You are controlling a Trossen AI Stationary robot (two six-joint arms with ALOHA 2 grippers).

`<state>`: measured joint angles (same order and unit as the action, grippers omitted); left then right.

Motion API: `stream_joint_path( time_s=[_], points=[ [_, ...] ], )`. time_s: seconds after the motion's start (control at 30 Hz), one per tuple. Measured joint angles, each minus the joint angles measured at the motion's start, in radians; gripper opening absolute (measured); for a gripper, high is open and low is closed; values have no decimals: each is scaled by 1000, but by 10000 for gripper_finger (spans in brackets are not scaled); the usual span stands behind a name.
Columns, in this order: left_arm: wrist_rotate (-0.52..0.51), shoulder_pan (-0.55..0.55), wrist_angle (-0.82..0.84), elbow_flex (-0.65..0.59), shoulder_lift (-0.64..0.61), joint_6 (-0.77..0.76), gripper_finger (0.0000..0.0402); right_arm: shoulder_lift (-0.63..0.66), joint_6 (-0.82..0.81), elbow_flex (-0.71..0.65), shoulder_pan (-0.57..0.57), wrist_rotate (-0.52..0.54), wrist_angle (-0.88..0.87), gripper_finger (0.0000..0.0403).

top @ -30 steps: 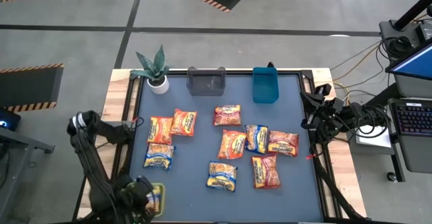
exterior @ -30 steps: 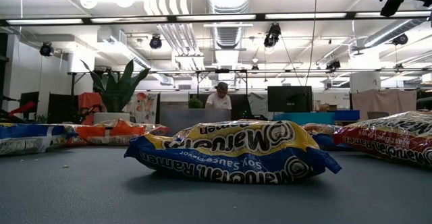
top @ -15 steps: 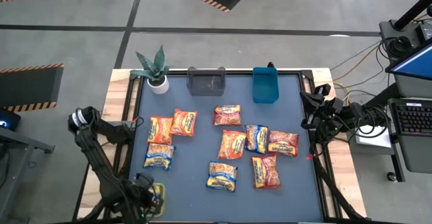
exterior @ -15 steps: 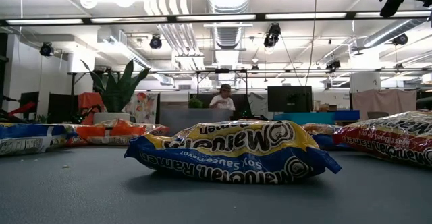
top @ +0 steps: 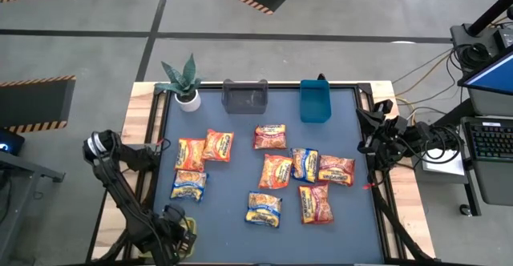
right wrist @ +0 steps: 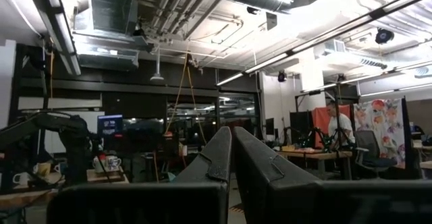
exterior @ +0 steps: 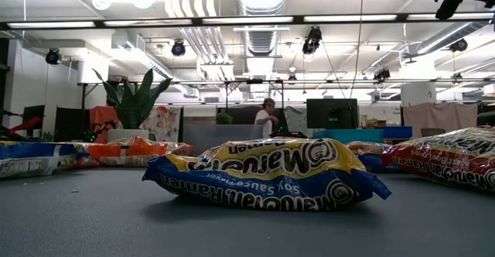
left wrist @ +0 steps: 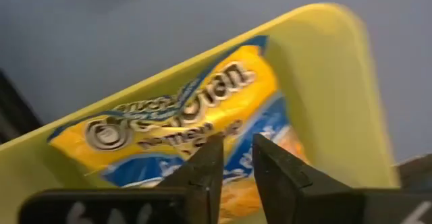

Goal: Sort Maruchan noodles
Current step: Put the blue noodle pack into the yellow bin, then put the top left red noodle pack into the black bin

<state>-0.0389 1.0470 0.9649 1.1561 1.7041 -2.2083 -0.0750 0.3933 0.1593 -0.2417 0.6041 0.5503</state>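
Note:
Several Maruchan packets lie flat on the grey mat: yellow-blue ones, orange ones and red-pink ones. The low view shows a yellow-blue packet close up. My left gripper is off the mat's near left corner, over a yellow bin, and is closing on a yellow-blue packet. My right gripper is shut and waits at the table's right edge. My left gripper is about to pinch the yellow-blue packet between the two fingers, coming from above and pointing down. The packet lies below the fingers, tilted, inside the yellow bin.
A dark grey bin and a blue bin stand at the mat's far edge, with a potted plant at the far left corner. Free mat shows along the near edge. A person stands in the room beyond.
My left gripper has moved down at the yellow bin, and the arm's elbow has shifted with it. The person in the room beyond has walked to the right. The packets on the mat have stayed put.

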Motion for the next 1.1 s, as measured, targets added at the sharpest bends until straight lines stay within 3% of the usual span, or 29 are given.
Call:
stream_joint_path(
  time_s=[0.27,0.47,0.57,0.7,0.93,1.0,1.1],
  points=[
    [111,5,31,-18,12,0,2,0,1,0,0,0,0,9],
    [336,15,91,-12,12,26,1,0,1,0,0,0,0,9],
    [324,17,103,9,10,43,0,0,2,0,0,0,0,9],
    [207,7,134,78,-2,154,0,0,0,0,0,0,0,9],
    [-355,-76,126,276,-8,704,0,0,-4,0,0,0,-2,9],
    [-414,-127,126,312,-11,856,0,0,-14,0,0,0,-4,9],
    [-419,-219,114,342,-12,1065,0,0,-16,0,0,0,-5,9]
  ],
)
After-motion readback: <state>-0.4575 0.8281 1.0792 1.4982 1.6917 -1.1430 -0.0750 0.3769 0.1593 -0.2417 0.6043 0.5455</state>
